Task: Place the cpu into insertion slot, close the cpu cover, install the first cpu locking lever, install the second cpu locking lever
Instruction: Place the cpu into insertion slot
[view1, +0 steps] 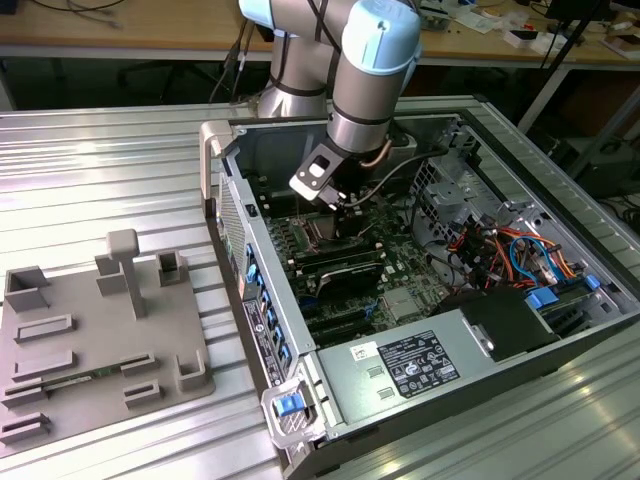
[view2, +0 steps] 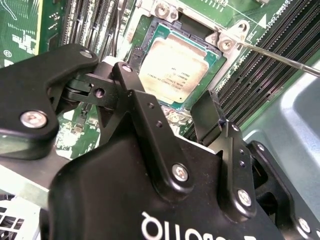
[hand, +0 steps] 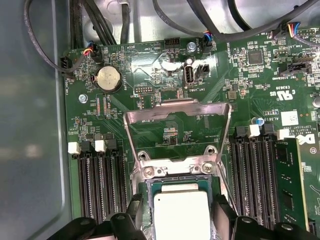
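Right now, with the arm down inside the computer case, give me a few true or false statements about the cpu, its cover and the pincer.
The cpu sits in its socket. True.
The cpu cover is closed over the chip. False: it is swung open, away from the chip.
The pincer is shut on the cpu. False: it is open, with a finger on each side of the chip.
A coin battery sits on the board. True.
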